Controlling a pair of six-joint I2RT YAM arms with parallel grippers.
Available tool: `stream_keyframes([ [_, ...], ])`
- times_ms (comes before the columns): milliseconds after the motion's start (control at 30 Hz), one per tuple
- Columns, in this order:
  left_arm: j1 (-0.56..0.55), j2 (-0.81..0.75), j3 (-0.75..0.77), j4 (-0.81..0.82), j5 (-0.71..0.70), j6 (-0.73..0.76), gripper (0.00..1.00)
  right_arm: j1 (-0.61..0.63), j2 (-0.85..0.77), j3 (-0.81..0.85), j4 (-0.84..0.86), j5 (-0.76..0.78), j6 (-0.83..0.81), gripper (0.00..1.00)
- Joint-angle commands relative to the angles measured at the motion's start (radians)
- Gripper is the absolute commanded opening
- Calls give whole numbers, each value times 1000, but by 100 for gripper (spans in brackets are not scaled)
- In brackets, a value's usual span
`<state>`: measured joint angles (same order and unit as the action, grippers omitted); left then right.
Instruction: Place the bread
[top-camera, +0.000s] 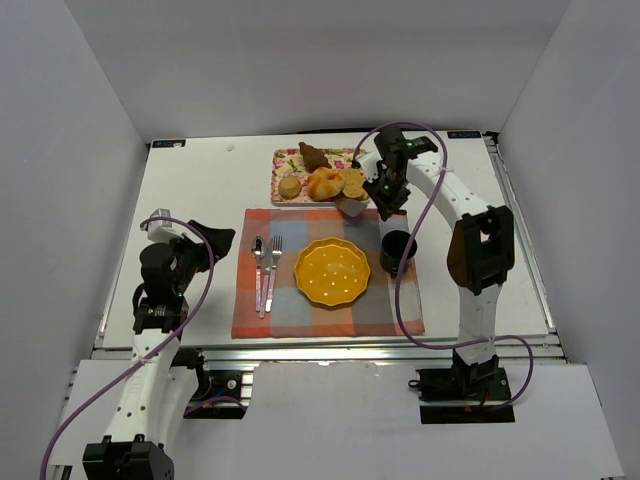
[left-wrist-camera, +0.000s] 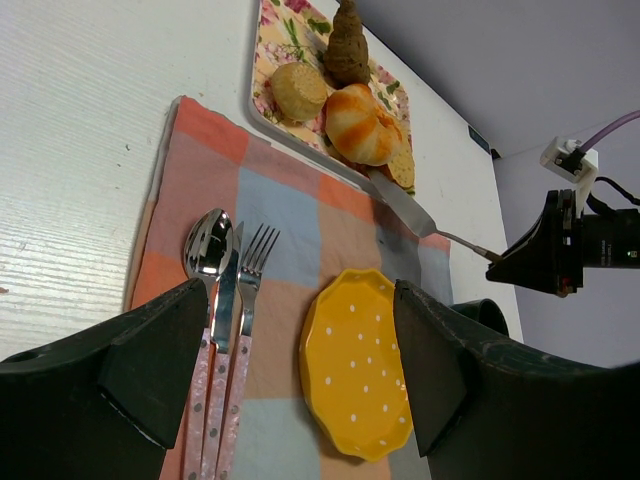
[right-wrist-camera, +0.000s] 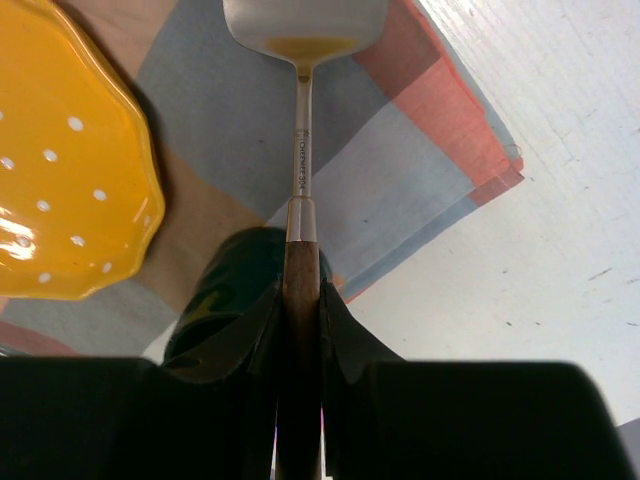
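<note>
Top external view: a white table (top-camera: 200, 190) carries a checked cloth (top-camera: 320, 318), with a flowered tray (top-camera: 281, 160) just beyond the cloth's far edge and a yellow dotted plate (top-camera: 332, 271) lying on the cloth. On the tray sits the bread (top-camera: 325, 184), a round, glossy golden-orange roll with paler knotted ridges, between a small pale bun (top-camera: 290, 186) and a flat brown slice (top-camera: 353, 183). The right gripper (right-wrist-camera: 300, 300) is clamped on the wooden handle of a spatula (left-wrist-camera: 405, 210), whose metal blade lies at the tray's near edge just beside the roll. The left gripper (left-wrist-camera: 300, 340) hangs at the left, jaws spread wide, holding nothing.
</note>
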<state>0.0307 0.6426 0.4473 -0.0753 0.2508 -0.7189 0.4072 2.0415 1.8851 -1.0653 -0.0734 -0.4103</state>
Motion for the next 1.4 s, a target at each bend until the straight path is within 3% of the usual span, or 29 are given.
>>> stream_keyframes([
  [0, 2, 2, 5, -6, -8, -1, 84, 13, 17, 46, 56, -19, 82, 0],
  [533, 2, 14, 63, -52, -27, -8, 84, 12, 68, 88, 137, -88, 180, 0],
  [1100, 2, 8, 67, -46, -30, -36, 84, 12, 36, 5, 280, -175, 203, 0],
  [1367, 2, 0, 50, -34, -28, -43, 84, 13, 25, -40, 261, -120, 186, 0],
])
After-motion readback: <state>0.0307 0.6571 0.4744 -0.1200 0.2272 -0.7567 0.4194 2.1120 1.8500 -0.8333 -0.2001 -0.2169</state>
